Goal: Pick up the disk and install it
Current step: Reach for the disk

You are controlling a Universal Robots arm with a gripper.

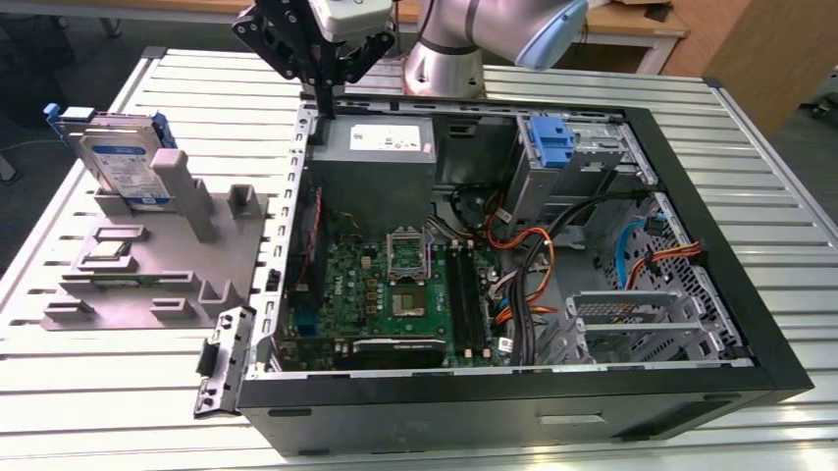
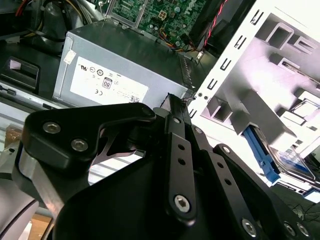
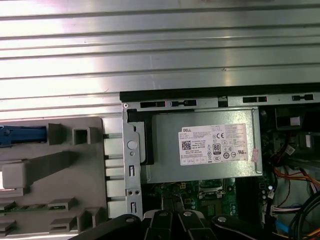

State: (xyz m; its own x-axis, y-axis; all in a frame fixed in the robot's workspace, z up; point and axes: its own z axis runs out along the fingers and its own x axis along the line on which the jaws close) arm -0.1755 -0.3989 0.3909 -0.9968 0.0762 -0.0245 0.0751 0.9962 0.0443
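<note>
The disk (image 1: 122, 160), silver-grey with a white-and-blue label and blue side rails, stands on edge in a grey fixture (image 1: 144, 275) at the exterior view's left, outside the computer case. The second wrist view shows the disk (image 2: 292, 161) lying beyond the fixture's posts. In the first wrist view one blue rail (image 3: 22, 134) pokes out over the fixture. My gripper (image 1: 324, 96) hangs above the case's back left corner, well away from the disk. Its black fingers (image 2: 172, 117) are shut together with nothing between them. The gripper (image 3: 172, 215) points down at the case wall.
The open computer case (image 1: 733, 363) lies on a slatted metal table (image 1: 105, 392). Inside are a grey power supply box (image 1: 377, 147) with a white sticker, a green motherboard (image 1: 392, 294), loose cables (image 1: 524, 255), a blue latch piece (image 1: 552, 145) and a metal drive cage (image 1: 629, 319).
</note>
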